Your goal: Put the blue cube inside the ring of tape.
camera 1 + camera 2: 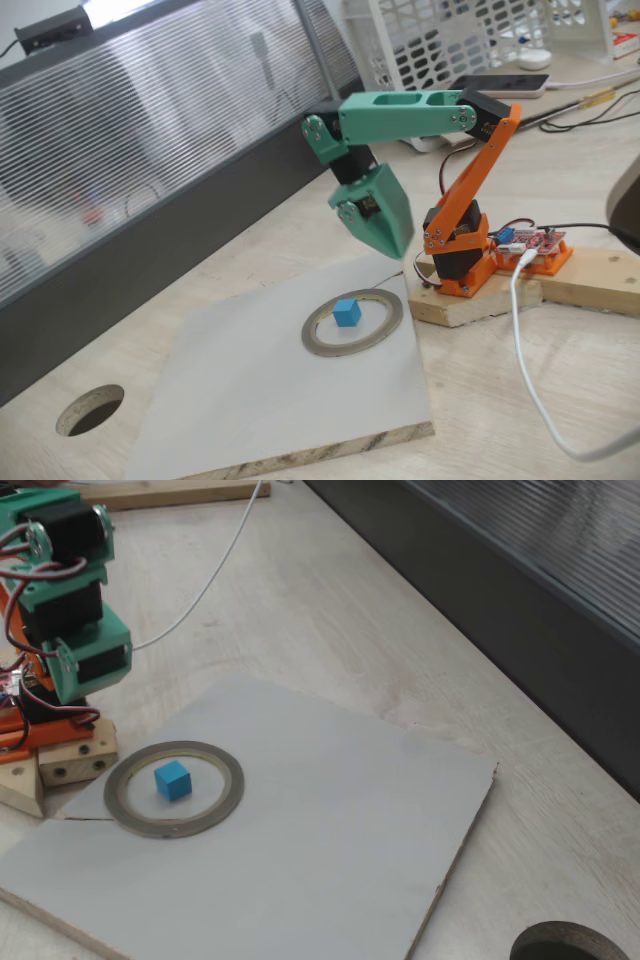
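Note:
The blue cube (347,312) (172,779) rests flat on the board inside the ring of tape (345,350) (233,785), near the ring's middle and clear of its band. My green gripper (400,248) hangs above and to the right of the ring in a fixed view, pointing down. Its fingers meet at the tip with nothing between them, and it touches neither cube nor ring. In a fixed view the green arm body (85,660) stands over the ring's upper left.
Ring and cube lie on a pale grey board (250,400) (330,830) on the wooden table. A dark round hole (90,410) (570,945) is cut in the tabletop. The arm's wooden base block (480,300), a white cable (525,350) and a dark wall panel (150,260) surround it.

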